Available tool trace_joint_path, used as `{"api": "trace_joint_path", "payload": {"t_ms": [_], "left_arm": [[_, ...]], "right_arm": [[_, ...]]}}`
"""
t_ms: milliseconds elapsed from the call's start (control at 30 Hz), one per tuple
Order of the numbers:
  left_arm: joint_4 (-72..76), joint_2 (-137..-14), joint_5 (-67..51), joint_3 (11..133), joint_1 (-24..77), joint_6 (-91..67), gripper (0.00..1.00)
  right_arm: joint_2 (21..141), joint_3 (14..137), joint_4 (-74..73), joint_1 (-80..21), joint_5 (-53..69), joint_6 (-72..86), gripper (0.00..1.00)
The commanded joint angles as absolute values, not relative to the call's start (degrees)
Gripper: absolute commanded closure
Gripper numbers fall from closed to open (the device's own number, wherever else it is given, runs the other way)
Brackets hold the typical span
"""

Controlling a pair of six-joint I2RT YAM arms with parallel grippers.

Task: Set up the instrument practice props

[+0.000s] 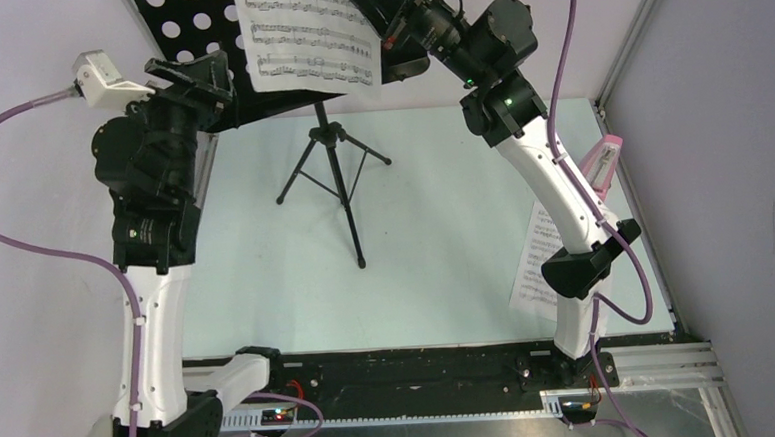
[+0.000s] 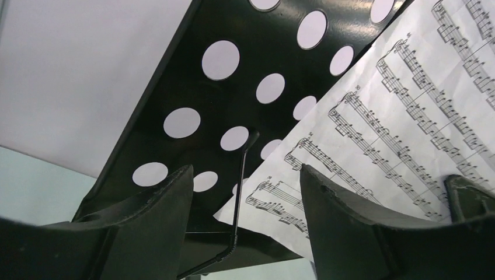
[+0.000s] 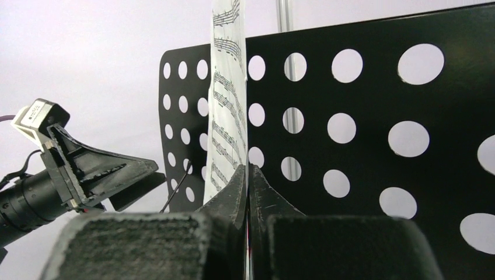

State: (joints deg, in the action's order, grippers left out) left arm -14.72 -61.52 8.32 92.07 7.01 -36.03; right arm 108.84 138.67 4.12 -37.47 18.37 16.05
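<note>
The black music stand [image 1: 333, 171] stands on its tripod at the back centre, and its hole-punched desk [image 1: 193, 18] is tilted up. A white sheet-music page [image 1: 304, 33] lies against the desk. My right gripper [image 1: 382, 31] is shut on the page's right edge; in the right wrist view the jaws [image 3: 247, 172] pinch the page [image 3: 227, 116] edge-on in front of the desk [image 3: 362, 116]. My left gripper [image 1: 211, 73] is open and empty at the desk's lower left; in its wrist view [image 2: 245, 175] the desk [image 2: 233, 87], the page [image 2: 397, 116] and a wire page holder [image 2: 239, 192] show between the fingers. The pink metronome [image 1: 606, 162] stands at the right.
A second sheet-music page [image 1: 538, 256] lies flat on the table at the right, partly under the right arm. The tripod legs spread over the table's middle. Walls close the cell at the left, back and right. The left gripper [image 3: 99, 175] shows in the right wrist view.
</note>
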Motion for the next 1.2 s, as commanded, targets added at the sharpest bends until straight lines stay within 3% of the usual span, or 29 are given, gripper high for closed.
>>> {"api": "trace_joint_path", "payload": {"t_ms": [0,267,367,467,867,1033,1167], "left_arm": [[-12.0,-60.6,4.5,92.8,4.9,-42.5,0.28],[-9.5,-61.1,6.2,91.9,4.0,-45.4,0.26],[-8.8,-61.4,7.2,91.7,4.0,-46.5,0.36],[-8.1,-62.3,5.9,91.7,4.0,-46.6,0.54],[-7.4,-65.5,-3.0,92.4,4.0,-41.3,0.53],[-7.5,-66.4,-6.7,93.0,4.0,-39.9,0.69],[-7.5,-65.6,-7.4,91.5,3.9,-39.4,0.73]], "right_arm": [[108.2,140.5,6.7,-38.0,17.3,12.7,1.0],[108.5,138.8,7.4,-38.6,17.6,12.4,1.0],[108.7,138.5,7.9,-38.8,17.4,12.4,1.0],[108.9,138.5,8.0,-39.0,17.3,12.4,1.0],[109.3,138.5,9.5,-38.8,17.7,13.0,1.0],[109.9,138.8,10.8,-38.8,17.8,13.0,1.0],[110.5,139.4,11.2,-38.9,18.0,13.0,1.0]]}}
